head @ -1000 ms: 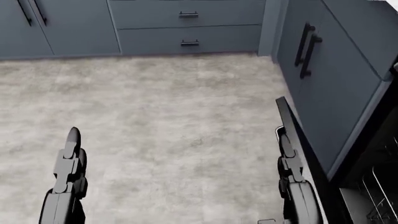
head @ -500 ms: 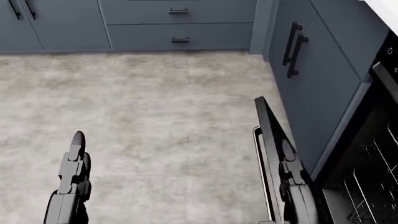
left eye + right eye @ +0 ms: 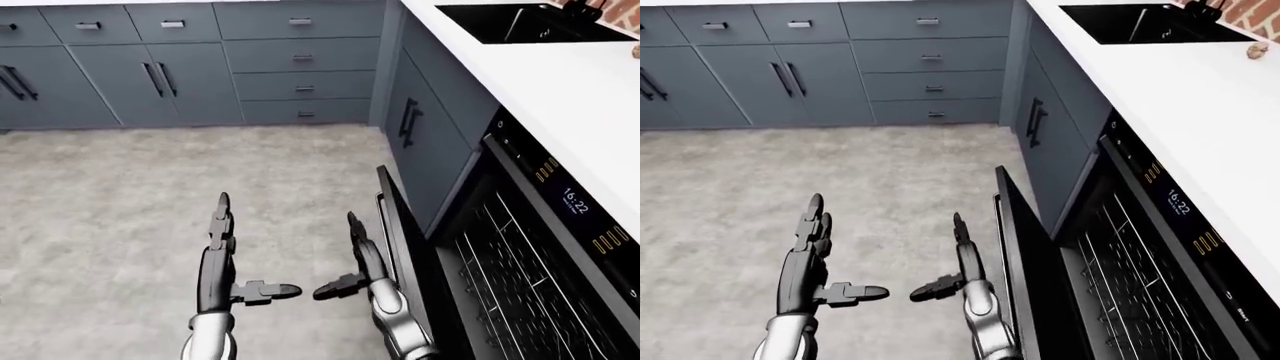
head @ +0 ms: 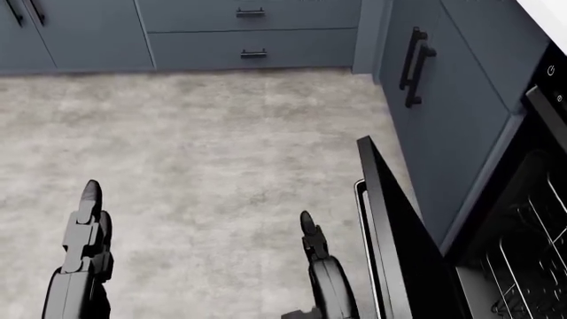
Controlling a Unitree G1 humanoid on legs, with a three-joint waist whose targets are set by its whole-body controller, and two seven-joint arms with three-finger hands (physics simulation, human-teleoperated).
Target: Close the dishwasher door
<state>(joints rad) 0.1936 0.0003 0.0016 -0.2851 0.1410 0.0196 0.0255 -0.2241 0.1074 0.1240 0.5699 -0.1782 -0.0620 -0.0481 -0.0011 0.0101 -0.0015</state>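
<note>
The black dishwasher door [image 3: 398,251] stands partly open at a steep tilt, its top edge leaning left and its handle [image 3: 379,219] on the outer face. The racks [image 3: 510,277] show inside, under the lit control strip [image 3: 560,196]. My right hand [image 3: 345,259] is open with its fingers straight, just left of the door's outer face; I cannot tell whether it touches. It also shows in the head view [image 4: 314,256]. My left hand [image 3: 235,255] is open and empty over the floor, further left.
Grey-blue cabinets and drawers [image 3: 300,67] line the top of the view. A corner cabinet with black handles [image 3: 410,124] stands beside the dishwasher. A white counter [image 3: 560,82] with a black sink [image 3: 510,22] runs down the right. Grey floor [image 3: 120,195] lies to the left.
My right hand has moved left, from over the door's edge to its outer side. The door leans slightly further open. My left hand has shifted slightly left, and the camera has moved a little.
</note>
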